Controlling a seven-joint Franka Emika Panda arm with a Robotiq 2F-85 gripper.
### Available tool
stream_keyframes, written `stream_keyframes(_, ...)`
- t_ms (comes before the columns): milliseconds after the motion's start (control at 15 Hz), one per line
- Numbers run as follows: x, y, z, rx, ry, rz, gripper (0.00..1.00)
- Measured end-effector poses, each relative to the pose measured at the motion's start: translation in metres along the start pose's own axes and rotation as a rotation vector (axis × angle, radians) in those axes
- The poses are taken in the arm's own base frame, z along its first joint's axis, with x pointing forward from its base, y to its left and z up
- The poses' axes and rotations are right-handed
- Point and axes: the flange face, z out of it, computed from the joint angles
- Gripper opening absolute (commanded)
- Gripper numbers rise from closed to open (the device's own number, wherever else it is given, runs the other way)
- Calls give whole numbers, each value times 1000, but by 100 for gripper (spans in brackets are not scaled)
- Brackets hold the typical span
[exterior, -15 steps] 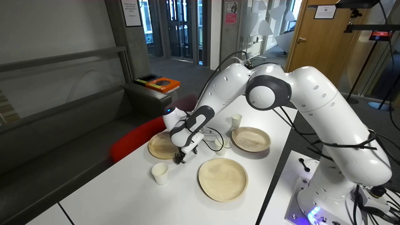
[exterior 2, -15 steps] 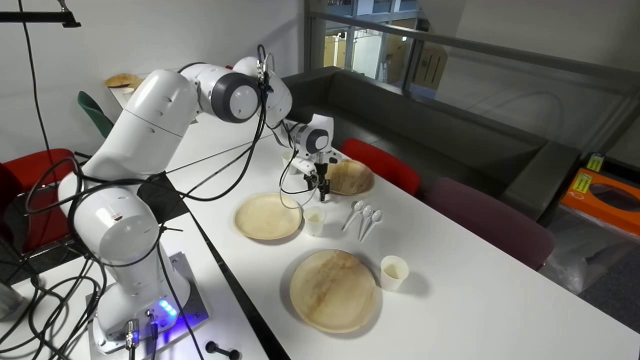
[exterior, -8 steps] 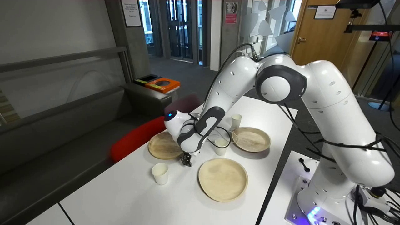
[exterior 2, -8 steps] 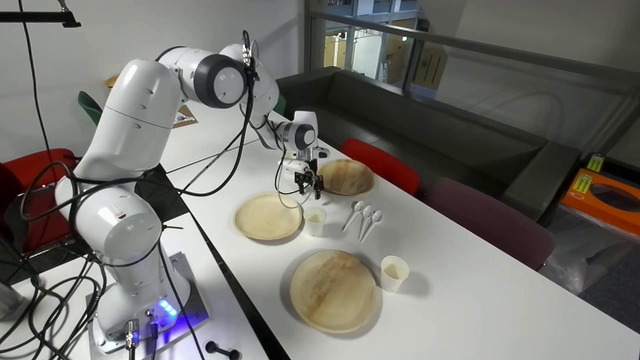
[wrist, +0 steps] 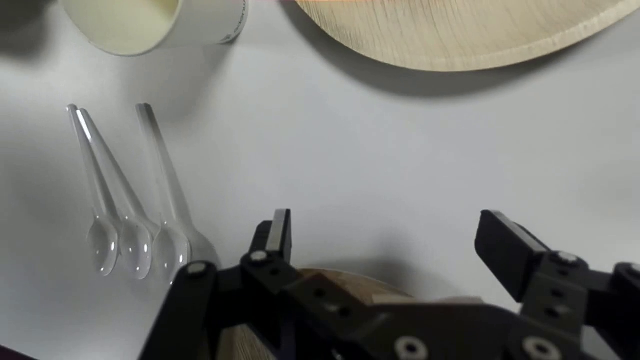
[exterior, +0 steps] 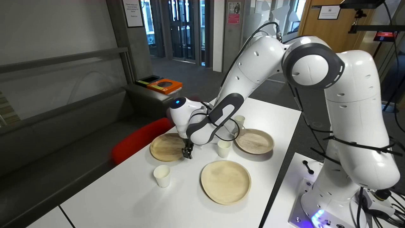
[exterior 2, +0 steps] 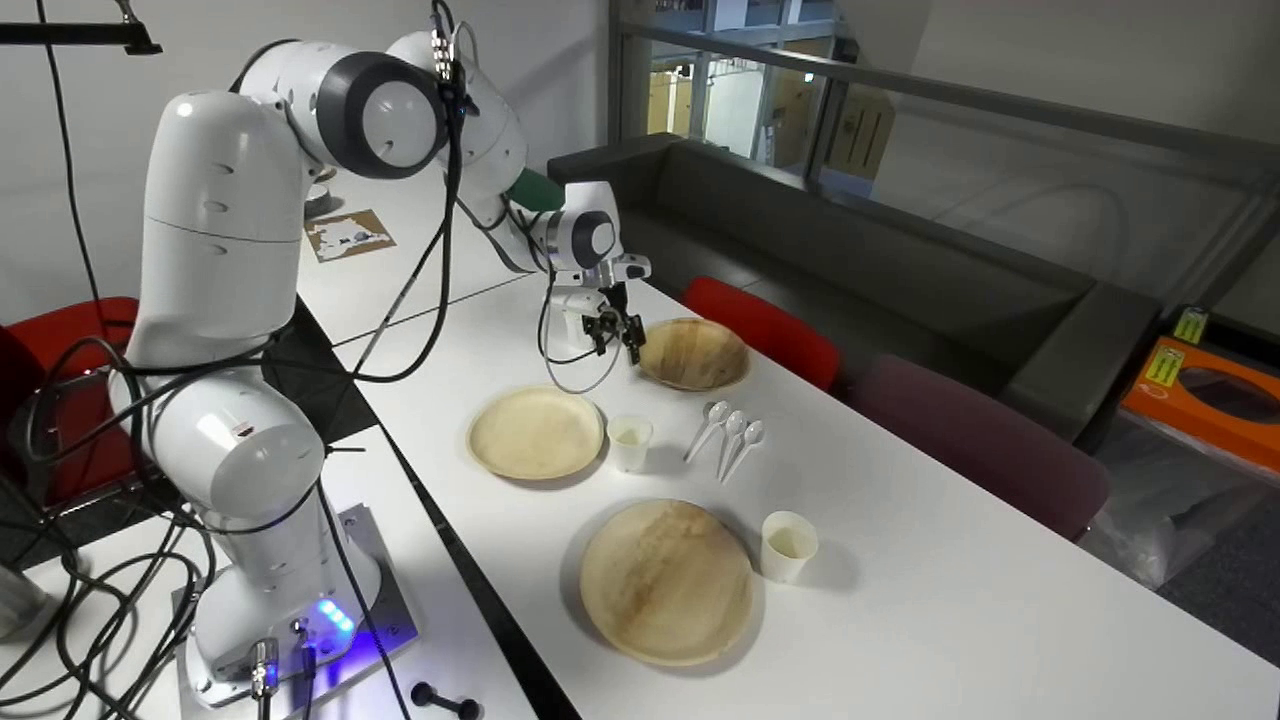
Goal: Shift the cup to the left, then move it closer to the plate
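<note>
Three whitish-cream cups stand upright on the white table; I cannot tell which is the task's. In an exterior view they are a near cup (exterior: 162, 175), a middle cup (exterior: 224, 149) and a far cup (exterior: 239, 121). Three round tan plates lie near them: one by the red chair (exterior: 167, 148), one in front (exterior: 226, 182), one by the far cup (exterior: 254, 141). My gripper (wrist: 387, 215) is open and empty, above the table beside the chair-side plate (exterior 2: 694, 354). In the wrist view the middle cup (wrist: 155, 25) is at top left and the front plate (wrist: 450, 35) at top right.
Several white plastic spoons (exterior 2: 728, 438) lie on the table (exterior 2: 900, 620) between the middle cup and the table's chair-side edge. A red chair (exterior: 139, 139) and a grey sofa (exterior: 79, 126) stand along that edge. A loose cable (exterior: 234, 133) hangs from the wrist.
The arm has drawn back and up; the gripper sits higher in both exterior views. Cups and plates have not moved.
</note>
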Motion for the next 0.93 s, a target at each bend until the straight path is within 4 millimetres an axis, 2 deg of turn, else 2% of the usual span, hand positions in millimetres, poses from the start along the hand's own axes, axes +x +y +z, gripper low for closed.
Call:
stream_keyframes(200, -4, -4, -29, 15, 42, 8, 100)
stream_keyframes(400, -4, -19, -53, 70, 65, 17, 100)
stream_keyframes(667, -2, -38, -64, 192, 49, 39, 100)
stream_keyframes(933, 8, -36, -63, 248, 38, 87, 100)
